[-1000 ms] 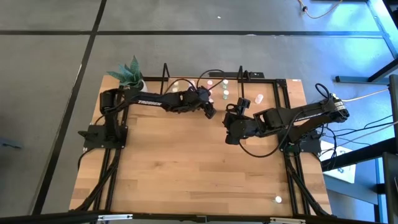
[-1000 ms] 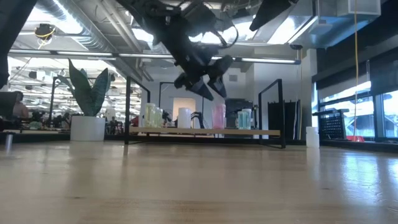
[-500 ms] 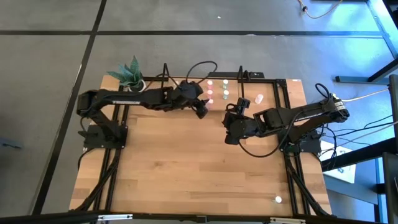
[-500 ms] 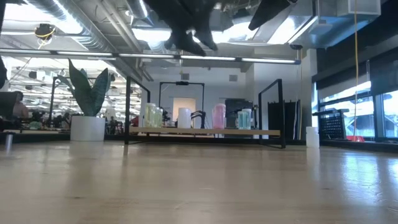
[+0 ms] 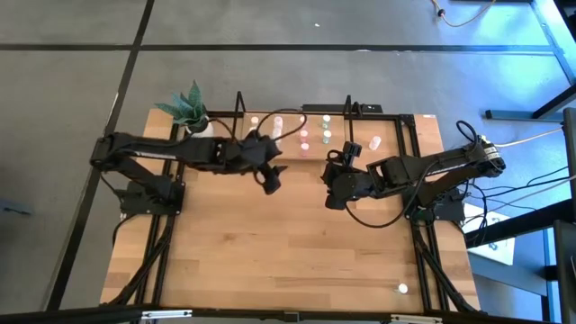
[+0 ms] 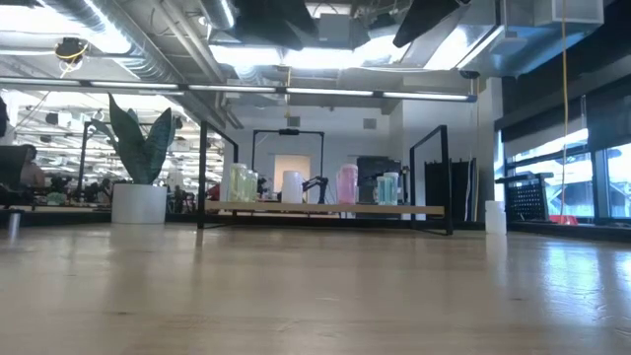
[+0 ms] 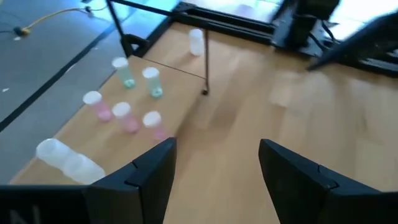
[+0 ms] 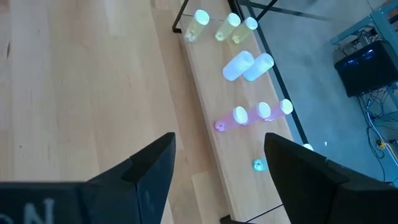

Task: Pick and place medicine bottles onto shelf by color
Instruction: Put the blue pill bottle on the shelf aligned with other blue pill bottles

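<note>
both pincers (image 5: pixel 272 178) (image 5: pixel 335 166) gaping, empty; shelf (image 5: pixel 335 120) holding sorted medicine bottles (image 5: pixel 304 137)

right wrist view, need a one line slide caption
Open right gripper above the wooden table, facing the shelf with yellow, white and pink medicine bottles grouped by color.

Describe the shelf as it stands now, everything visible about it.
The shelf is a low rack: a light wooden board with thin black metal frames at both ends, standing upright along the table's far edge. On the board stand small bottles grouped by colour: yellowish, white, pink and greenish. Neither gripper touches it; a potted plant stands beside one end.
</note>
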### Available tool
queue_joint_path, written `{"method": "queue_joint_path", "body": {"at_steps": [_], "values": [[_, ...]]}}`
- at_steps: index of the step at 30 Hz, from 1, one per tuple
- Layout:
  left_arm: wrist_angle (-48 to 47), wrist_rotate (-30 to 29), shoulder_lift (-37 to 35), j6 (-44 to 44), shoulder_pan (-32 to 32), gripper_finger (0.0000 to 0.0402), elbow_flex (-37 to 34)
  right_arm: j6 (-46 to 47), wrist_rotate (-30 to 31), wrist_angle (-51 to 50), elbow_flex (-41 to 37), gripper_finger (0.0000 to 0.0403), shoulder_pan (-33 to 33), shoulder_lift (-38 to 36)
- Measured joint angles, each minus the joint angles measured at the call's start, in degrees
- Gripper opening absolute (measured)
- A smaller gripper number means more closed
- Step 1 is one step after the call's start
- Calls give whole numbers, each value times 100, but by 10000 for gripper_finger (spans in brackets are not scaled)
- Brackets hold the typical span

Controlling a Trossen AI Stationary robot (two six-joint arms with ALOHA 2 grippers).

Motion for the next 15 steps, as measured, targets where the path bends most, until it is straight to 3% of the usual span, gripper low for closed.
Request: {"method": "queue_joint_path", "body": {"at_steps": [9,15], "values": [[-382,-4,-51,-9,-705,221,-2,33,-23,334,0,248,0,1],[-419,-185,-51,-48,-1031,221,-2,3,-620,582,0,248,0,1]]}}
